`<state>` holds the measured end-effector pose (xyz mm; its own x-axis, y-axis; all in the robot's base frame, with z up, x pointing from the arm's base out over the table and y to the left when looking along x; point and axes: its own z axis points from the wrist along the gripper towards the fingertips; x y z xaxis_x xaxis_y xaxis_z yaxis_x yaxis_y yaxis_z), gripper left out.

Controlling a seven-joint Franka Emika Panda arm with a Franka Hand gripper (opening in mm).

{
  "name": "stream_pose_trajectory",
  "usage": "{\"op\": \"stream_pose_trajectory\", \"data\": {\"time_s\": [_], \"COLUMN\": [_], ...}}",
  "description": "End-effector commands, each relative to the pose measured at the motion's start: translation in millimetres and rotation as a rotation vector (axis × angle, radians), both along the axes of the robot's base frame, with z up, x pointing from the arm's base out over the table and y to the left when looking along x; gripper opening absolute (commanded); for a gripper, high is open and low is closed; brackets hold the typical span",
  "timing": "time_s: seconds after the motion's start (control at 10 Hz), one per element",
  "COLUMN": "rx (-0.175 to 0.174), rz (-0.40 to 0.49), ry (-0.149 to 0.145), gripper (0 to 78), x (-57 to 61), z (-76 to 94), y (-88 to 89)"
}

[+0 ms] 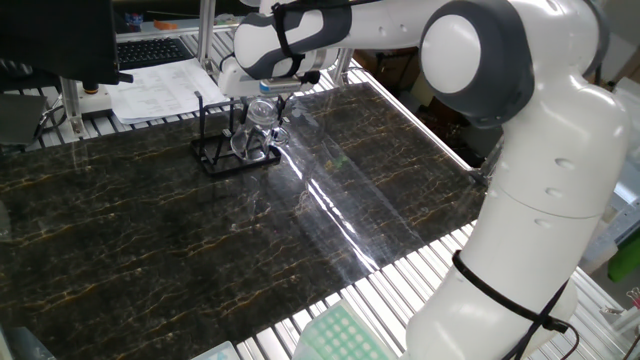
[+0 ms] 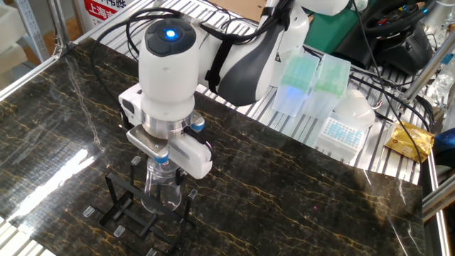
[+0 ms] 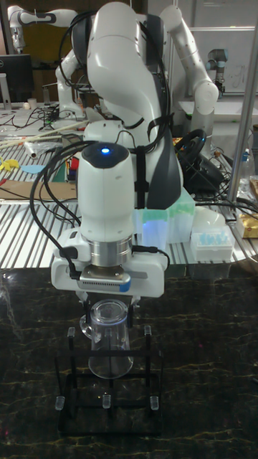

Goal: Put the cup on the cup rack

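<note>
The cup, a clear glass mug with its handle to the left, hangs mouth down under my gripper, which is shut on its top end. It sits among the upright pegs of the cup rack, a black wire stand on the dark marble table. In the other fixed view the cup is low inside the rack beneath the gripper. The one fixed view shows the cup, gripper and rack at the table's far side. The fingertips are mostly hidden by the gripper body.
Papers and a keyboard lie behind the rack. Pipette tip boxes and a white box stand on the slatted bench beyond the table, with a yellow packet at the right. A green tip box is at the near edge.
</note>
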<state>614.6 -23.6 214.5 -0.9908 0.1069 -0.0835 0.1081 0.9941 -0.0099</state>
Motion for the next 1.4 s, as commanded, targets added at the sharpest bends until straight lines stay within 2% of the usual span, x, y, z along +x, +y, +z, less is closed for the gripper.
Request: {"op": "stream_pose_trajectory", "data": {"time_s": [0.1, 0.2, 0.4, 1.0, 1.4], "rx": [-0.003, -0.003, -0.008, -0.008, -0.012], "rz": [0.000, 0.007, -0.005, -0.008, -0.012], "ry": [-0.002, -0.003, 0.014, 0.010, 0.014], "gripper": [1.2, 1.2, 1.2, 1.2, 1.2], "x": [1.8, 2.9, 3.8, 4.6, 4.9], "z": [1.4, -2.6, -9.7, -23.4, -26.8], "y": [-0.9, -3.5, -4.0, -3.1, -3.7]}}
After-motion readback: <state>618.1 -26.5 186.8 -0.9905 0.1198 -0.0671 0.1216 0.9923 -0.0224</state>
